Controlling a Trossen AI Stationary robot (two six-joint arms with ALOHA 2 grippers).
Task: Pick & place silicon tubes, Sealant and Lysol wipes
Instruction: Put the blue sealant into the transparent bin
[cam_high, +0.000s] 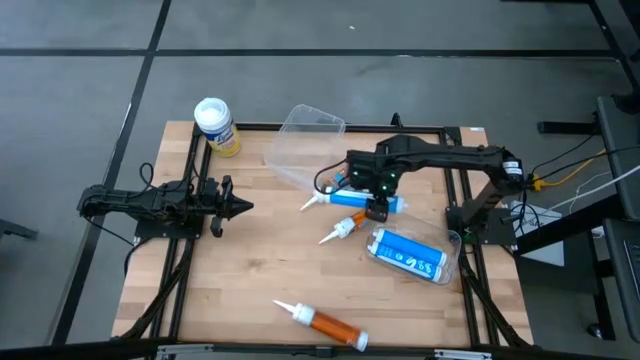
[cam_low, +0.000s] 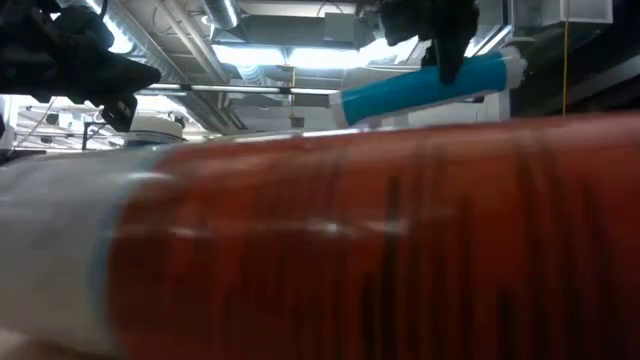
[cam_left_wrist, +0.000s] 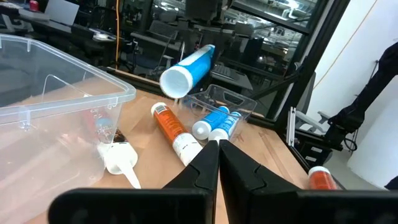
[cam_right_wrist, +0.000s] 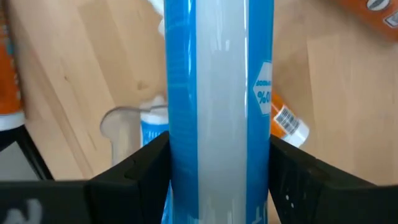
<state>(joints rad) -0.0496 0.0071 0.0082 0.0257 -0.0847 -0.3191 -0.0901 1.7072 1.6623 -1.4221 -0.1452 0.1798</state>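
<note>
The Lysol wipes (cam_high: 214, 122) canister stands upright at the desk's (cam_high: 250, 290) far left corner. The left end effector (cam_high: 238, 208) waits nearby, pressed together, while the right end effector (cam_high: 376, 205) mid-desk pinches a blue tube (cam_high: 366, 199).

Two dark jointed arms (cam_high: 440, 152), blk cables.
</note>
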